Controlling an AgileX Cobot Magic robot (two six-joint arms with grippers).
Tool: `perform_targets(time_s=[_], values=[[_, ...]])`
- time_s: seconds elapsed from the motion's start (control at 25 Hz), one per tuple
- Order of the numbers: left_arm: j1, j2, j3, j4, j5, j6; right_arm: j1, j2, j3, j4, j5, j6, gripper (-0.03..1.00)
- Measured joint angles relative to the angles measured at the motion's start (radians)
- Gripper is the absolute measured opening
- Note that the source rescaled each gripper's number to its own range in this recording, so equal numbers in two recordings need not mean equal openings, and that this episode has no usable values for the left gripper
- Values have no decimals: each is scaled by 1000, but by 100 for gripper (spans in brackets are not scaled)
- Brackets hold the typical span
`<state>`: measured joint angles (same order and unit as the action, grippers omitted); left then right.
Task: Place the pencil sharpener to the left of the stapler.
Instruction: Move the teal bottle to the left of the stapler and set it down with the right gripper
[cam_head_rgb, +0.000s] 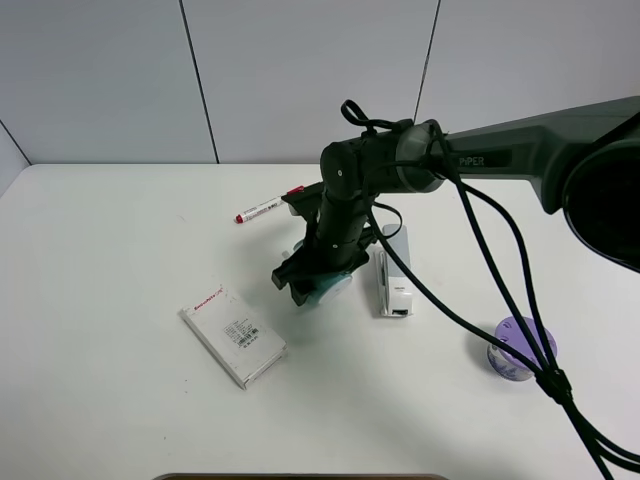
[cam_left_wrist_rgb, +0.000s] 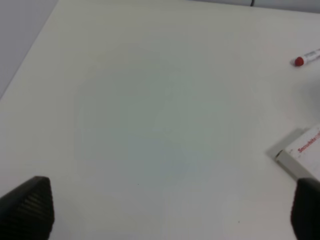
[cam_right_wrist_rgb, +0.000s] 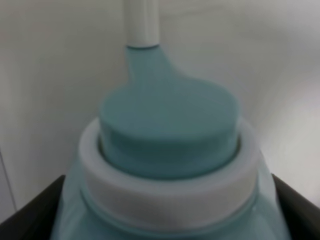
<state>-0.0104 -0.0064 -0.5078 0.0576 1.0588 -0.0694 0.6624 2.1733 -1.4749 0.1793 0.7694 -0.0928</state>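
Note:
The teal pencil sharpener (cam_head_rgb: 330, 288) sits between the fingers of my right gripper (cam_head_rgb: 312, 280), just left of the stapler (cam_head_rgb: 392, 268) and low over the table; whether it touches the surface cannot be told. Up close, the pencil sharpener (cam_right_wrist_rgb: 167, 125) fills the right wrist view, showing its teal body, white ring and a small white cap (cam_right_wrist_rgb: 142, 22), with my right gripper (cam_right_wrist_rgb: 167, 215) shut on its sides. The light grey and white stapler lies lengthwise on the table. My left gripper (cam_left_wrist_rgb: 165, 207) is open over bare table, holding nothing.
A white flat box with red print (cam_head_rgb: 232, 335) lies left of the sharpener, its corner (cam_left_wrist_rgb: 300, 157) in the left wrist view. A red-capped marker (cam_head_rgb: 268, 208) lies behind the arm. A purple round container (cam_head_rgb: 520, 347) stands at the right. Black cables (cam_head_rgb: 520, 300) hang from the right arm.

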Motion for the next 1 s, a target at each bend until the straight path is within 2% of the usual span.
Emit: perform_targets(time_s=[1.0], values=[[0, 0, 0, 0, 0, 0, 0, 0, 0, 0, -31, 0, 0]])
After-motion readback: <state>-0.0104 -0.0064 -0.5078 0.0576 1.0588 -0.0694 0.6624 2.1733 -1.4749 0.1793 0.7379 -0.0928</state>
